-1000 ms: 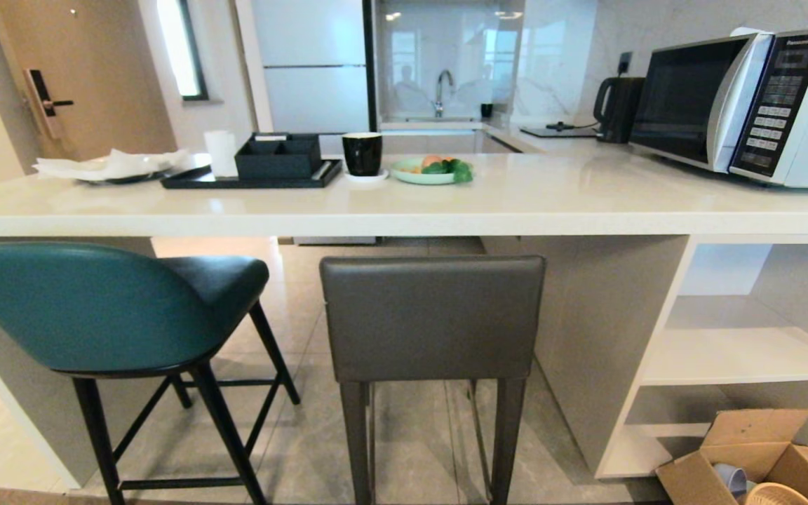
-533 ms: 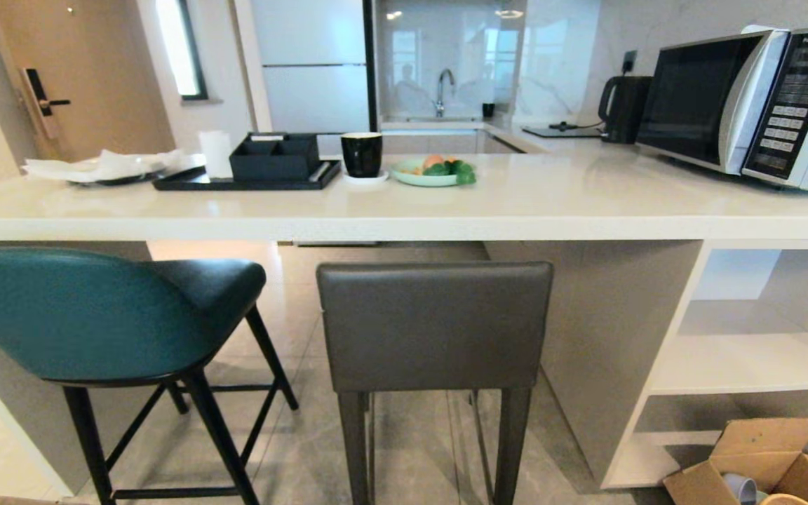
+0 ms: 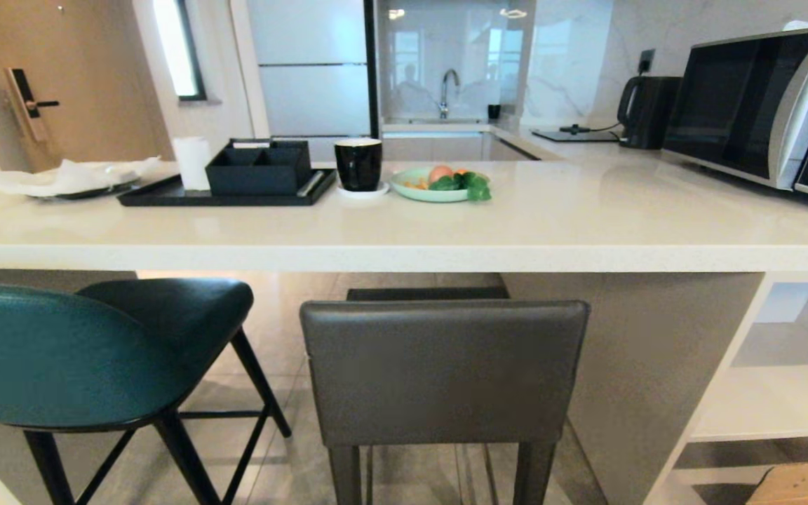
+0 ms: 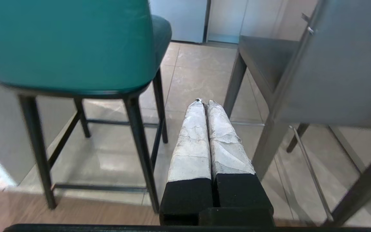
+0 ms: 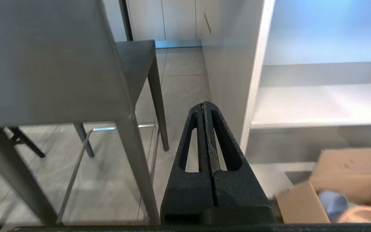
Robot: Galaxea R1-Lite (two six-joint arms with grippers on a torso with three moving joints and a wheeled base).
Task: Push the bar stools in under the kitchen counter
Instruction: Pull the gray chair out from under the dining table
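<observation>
the rounded teal leather stool with thin black legs (image 3: pixel 81 351) stands left, its seat only partly under the thick cream-white stone counter (image 3: pixel 404 242). the left gripper (image 4: pixel 204 102) hangs between the stools, fingers pressed together and empty. the boxy dark-grey leather stool (image 3: pixel 442 368) sits centre, back sticking out — unpushed. the right gripper (image 5: pixel 203 103), likewise closed, holds nothing beside it.

Bright daylight, glare on counter (image 3: pixel 586 210) (wrist views edge-blurred).
</observation>
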